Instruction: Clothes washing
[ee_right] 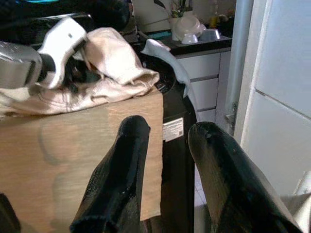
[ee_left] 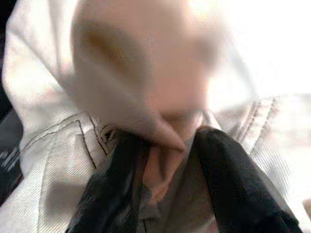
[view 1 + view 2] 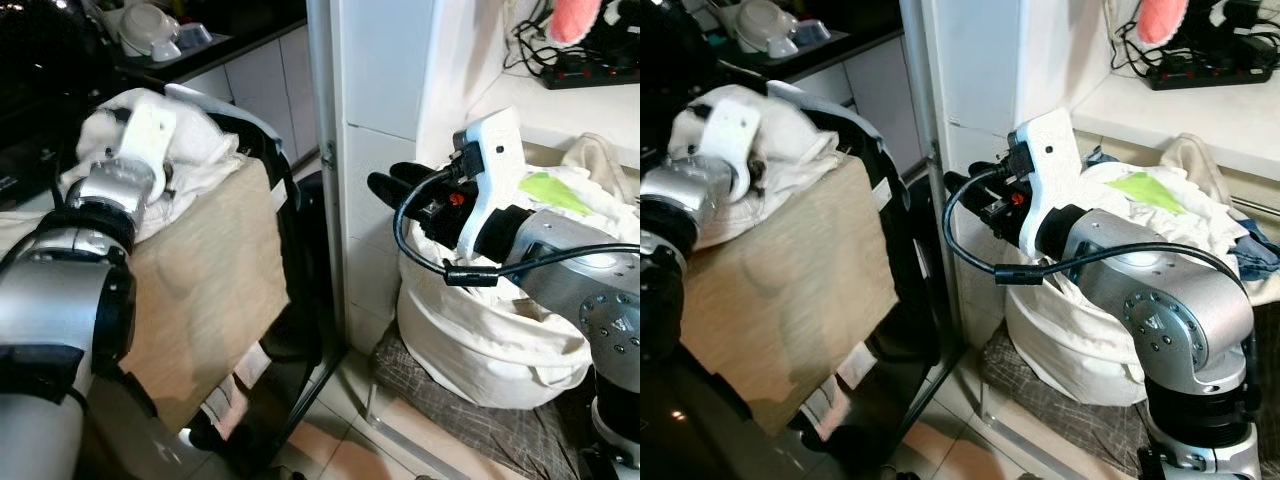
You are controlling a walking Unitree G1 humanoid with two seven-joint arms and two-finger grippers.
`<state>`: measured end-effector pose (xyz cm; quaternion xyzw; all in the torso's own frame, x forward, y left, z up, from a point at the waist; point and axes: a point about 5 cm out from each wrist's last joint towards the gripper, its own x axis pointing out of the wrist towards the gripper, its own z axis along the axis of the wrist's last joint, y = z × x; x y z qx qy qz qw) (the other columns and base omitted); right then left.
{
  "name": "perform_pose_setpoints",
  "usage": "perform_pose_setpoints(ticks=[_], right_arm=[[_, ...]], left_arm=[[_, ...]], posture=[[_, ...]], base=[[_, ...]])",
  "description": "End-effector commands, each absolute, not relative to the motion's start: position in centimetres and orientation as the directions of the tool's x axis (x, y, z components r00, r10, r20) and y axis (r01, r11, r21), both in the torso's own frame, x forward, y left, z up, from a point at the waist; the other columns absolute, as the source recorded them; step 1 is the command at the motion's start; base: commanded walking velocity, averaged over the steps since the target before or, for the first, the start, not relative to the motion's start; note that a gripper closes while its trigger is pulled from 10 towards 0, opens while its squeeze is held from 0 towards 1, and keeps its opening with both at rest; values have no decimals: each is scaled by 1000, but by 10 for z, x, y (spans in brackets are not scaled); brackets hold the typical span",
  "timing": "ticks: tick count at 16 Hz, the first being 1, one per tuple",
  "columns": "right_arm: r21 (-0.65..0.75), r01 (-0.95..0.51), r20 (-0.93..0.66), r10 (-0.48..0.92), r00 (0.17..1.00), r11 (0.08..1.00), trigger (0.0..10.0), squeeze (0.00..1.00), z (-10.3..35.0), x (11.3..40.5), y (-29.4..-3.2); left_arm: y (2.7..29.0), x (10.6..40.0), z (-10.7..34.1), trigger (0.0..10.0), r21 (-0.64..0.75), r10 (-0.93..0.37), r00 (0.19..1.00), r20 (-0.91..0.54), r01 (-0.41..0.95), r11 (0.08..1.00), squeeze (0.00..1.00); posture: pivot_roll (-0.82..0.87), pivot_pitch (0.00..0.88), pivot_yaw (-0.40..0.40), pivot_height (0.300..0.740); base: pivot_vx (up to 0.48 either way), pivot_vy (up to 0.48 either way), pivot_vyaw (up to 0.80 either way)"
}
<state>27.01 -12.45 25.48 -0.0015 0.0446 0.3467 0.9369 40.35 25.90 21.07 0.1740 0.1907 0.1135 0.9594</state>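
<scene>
Left wrist view looks down two black fingers (image 2: 233,194) pinching a fold of the pale cream garment (image 3: 200,150), so the left gripper (image 2: 165,184) is clamped on cloth heaped at the dark washer's (image 3: 290,250) open mouth, above a tan sheet (image 3: 200,290) hanging down its front. The right gripper (image 1: 165,170) hovers empty, fingers apart, beside the full white laundry bag (image 3: 480,340) (more clothes waiting). My worry: the shallow pinch could slip, and loose folds might snag on the rim or slide floorward.
</scene>
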Motion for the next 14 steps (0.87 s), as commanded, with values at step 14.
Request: perform_pose_setpoints(ticks=[14], right_arm=[[49, -555, -60, 558, 828, 830, 10000, 0, 254, 274, -135]], left_arm=[[219, 418, 233, 10000, 320, 119, 975, -188, -54, 946, 0]], posture=[[-151, 0, 155, 740]], base=[[0, 0, 0]])
